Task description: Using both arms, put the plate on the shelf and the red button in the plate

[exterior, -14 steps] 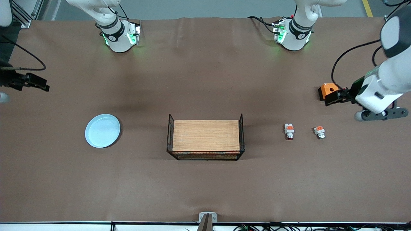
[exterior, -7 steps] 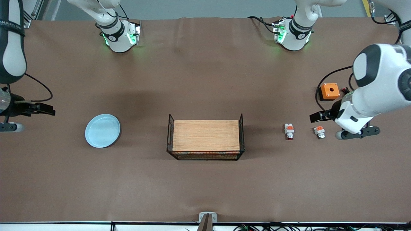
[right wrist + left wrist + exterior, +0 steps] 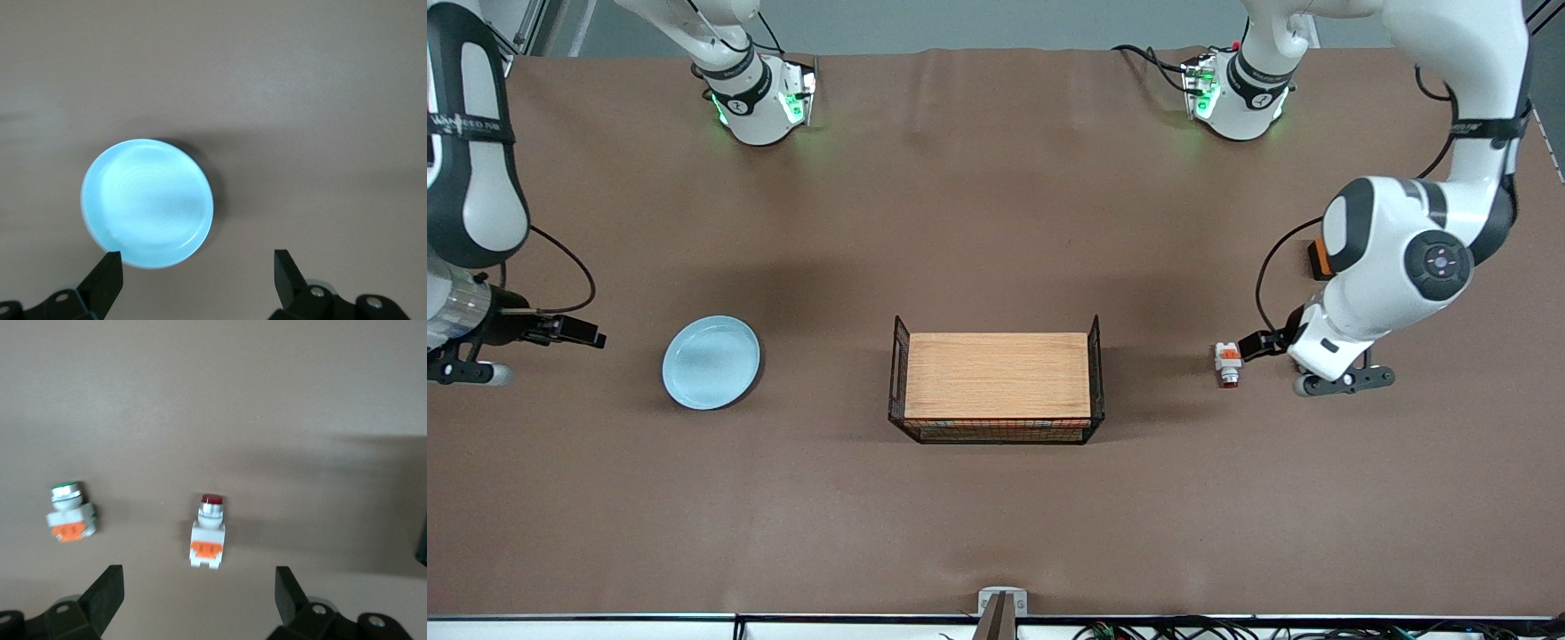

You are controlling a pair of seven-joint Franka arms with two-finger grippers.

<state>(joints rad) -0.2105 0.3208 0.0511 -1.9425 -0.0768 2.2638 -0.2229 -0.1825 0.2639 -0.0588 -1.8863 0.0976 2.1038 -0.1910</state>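
The pale blue plate (image 3: 711,362) (image 3: 147,203) lies flat on the brown table toward the right arm's end. My right gripper (image 3: 583,336) (image 3: 198,261) hangs open beside the plate, on the side of the right arm's table end, with one finger close to the rim. The red button (image 3: 1228,364) (image 3: 208,533) is a small white unit with an orange block and a dark red cap. It lies toward the left arm's end. My left gripper (image 3: 1258,345) (image 3: 198,581) stands open just short of it, and its fingers hold nothing.
A black wire basket (image 3: 896,373) with a wooden board on it stands mid-table between plate and button. A similar white-orange unit with a greenish cap (image 3: 70,513) lies beside the red button, under the left arm. An orange box (image 3: 1317,258) peeks out by the left arm.
Both arms swung in from the table ends. The left gripper moved from the orange box to the red button, covering the other unit. The right gripper came close to the plate.
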